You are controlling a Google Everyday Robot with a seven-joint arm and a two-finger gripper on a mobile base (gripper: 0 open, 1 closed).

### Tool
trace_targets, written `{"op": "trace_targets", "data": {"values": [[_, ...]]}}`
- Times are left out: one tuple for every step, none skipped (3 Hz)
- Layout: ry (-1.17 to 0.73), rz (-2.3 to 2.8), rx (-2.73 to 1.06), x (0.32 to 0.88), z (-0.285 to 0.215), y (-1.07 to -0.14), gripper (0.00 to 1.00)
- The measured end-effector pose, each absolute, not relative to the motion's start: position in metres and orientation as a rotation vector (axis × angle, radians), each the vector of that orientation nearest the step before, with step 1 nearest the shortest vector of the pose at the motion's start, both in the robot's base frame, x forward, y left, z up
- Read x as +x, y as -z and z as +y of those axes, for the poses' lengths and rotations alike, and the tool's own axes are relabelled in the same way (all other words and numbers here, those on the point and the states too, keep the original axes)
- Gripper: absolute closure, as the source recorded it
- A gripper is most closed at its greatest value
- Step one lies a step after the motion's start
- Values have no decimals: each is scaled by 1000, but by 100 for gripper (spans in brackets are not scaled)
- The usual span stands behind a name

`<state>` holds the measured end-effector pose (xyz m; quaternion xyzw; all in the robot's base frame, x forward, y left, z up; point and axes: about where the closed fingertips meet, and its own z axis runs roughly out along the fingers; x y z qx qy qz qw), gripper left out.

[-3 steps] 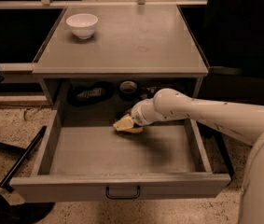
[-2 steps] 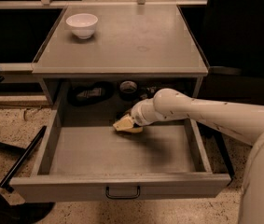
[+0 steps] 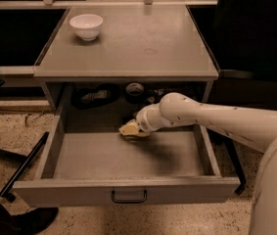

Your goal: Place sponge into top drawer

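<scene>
The top drawer (image 3: 128, 192) is pulled fully open below the grey tabletop, with its dark pull handle (image 3: 128, 197) at the front centre. The sponge (image 3: 132, 130), mostly hidden beneath my gripper's fingers, sits inside the drawer at the back centre, just above or on the drawer floor. My gripper (image 3: 139, 126) is at the end of the white arm that reaches in from the right. It is right at the sponge and its yellow fingers show beyond the wrist.
A white bowl (image 3: 86, 26) stands on the tabletop (image 3: 143, 43) at the back left. Dark objects (image 3: 95, 96) and a round item (image 3: 135, 89) lie in the shadowed back of the cabinet. A dark bar (image 3: 23, 165) slants on the floor to the left.
</scene>
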<state>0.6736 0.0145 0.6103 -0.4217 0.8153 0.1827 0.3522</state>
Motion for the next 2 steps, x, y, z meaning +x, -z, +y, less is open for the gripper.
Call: {"op": "trace_targets", "data": {"values": [[-473,2110,-1091,674,14,-610,0],[-473,2110,-1091,674,15,-610,0]]}}
